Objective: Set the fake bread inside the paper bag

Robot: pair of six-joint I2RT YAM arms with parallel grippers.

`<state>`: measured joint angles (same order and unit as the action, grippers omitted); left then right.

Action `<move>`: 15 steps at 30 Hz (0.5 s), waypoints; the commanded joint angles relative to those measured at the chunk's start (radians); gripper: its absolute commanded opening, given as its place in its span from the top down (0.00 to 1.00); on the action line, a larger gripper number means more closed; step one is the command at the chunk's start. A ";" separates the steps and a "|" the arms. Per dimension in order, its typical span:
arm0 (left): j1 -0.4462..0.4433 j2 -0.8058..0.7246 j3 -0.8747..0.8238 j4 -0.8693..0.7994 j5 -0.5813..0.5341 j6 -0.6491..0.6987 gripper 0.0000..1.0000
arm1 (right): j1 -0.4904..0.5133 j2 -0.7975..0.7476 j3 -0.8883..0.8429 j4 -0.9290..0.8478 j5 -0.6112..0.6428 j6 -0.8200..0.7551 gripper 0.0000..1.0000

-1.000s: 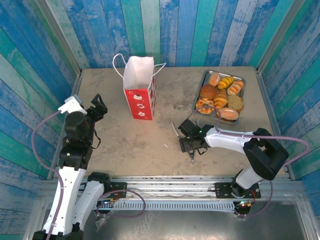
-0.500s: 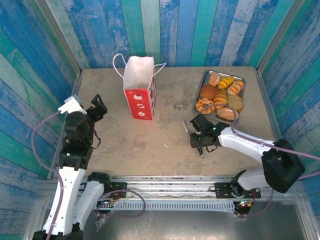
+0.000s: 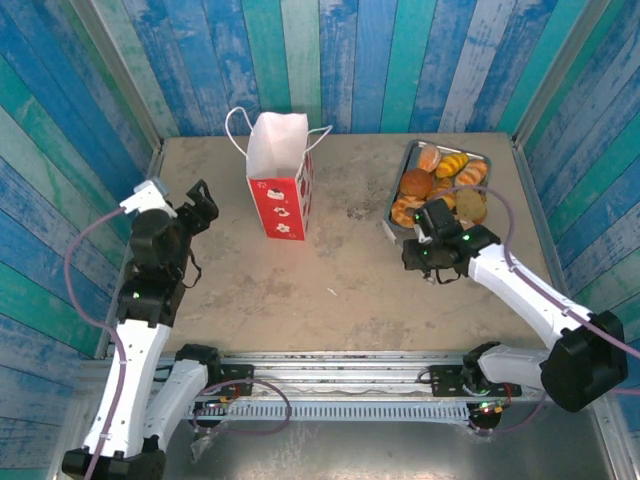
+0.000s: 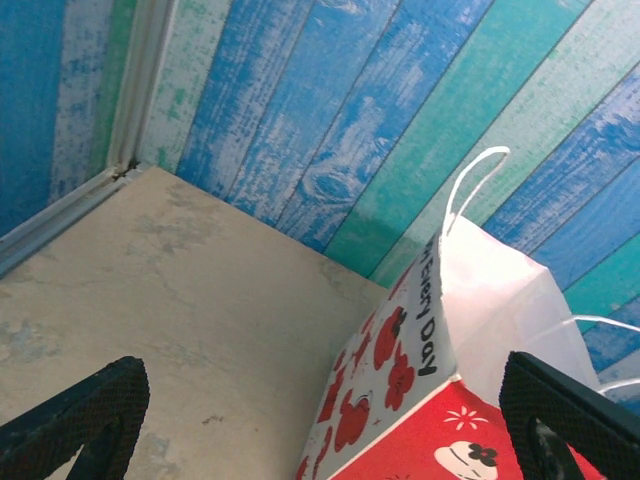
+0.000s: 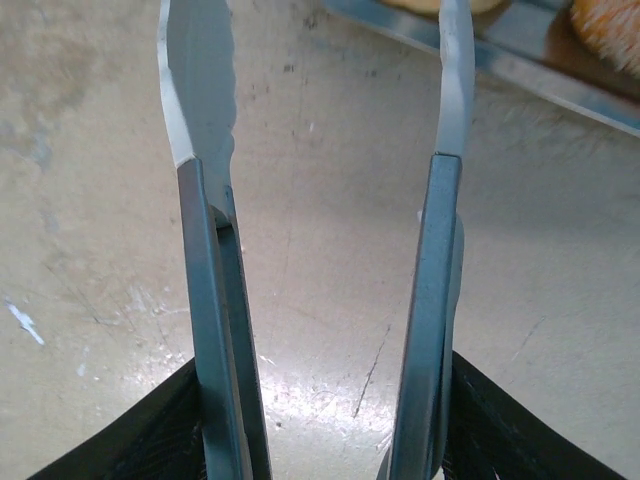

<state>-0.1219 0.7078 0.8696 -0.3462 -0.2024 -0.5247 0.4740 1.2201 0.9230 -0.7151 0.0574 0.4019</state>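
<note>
The fake bread [image 3: 441,190], several golden and brown pastries, lies on a silver tray [image 3: 482,158] at the back right. The paper bag [image 3: 280,186], white above and red below, stands upright at the back left. My right gripper [image 3: 430,240] hovers at the tray's near-left corner, shut on thin metal tongs [image 5: 208,300]. The tong arms stand apart with bare table between them, their tips reaching toward the tray edge [image 5: 500,62] and a piece of bread [image 5: 612,25]. My left gripper [image 3: 198,208] is open and empty, facing the paper bag [image 4: 450,330] from its left.
Blue and green plank walls close in the table on three sides. Bare tabletop [image 3: 340,270] lies between the bag and the tray. The bag's thin loop handles [image 3: 236,125] stick out at its top.
My right arm has swung right from the table's middle to the tray's near corner, carrying the tongs, and its jaws have narrowed on them. The left arm has barely shifted.
</note>
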 commanded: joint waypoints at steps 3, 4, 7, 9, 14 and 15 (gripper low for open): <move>-0.004 0.087 0.109 -0.035 0.133 -0.002 0.06 | -0.076 -0.055 0.110 -0.070 -0.013 -0.074 0.43; -0.004 0.115 0.142 -0.054 0.157 -0.003 0.06 | -0.093 -0.065 0.127 -0.075 -0.012 -0.089 0.43; -0.004 0.210 0.244 -0.127 0.215 0.019 0.06 | -0.151 -0.090 0.183 -0.089 -0.008 -0.128 0.43; -0.004 0.275 0.304 -0.179 0.235 0.040 0.06 | -0.192 -0.090 0.227 -0.102 -0.009 -0.147 0.43; -0.004 0.393 0.377 -0.236 0.286 0.071 0.06 | -0.273 -0.059 0.300 -0.109 -0.053 -0.176 0.43; -0.004 0.408 0.377 -0.233 0.296 0.074 0.06 | -0.279 -0.054 0.307 -0.106 -0.056 -0.173 0.43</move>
<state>-0.1219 1.0779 1.2274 -0.5144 0.0341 -0.4850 0.2150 1.1515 1.1995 -0.8055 0.0319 0.2615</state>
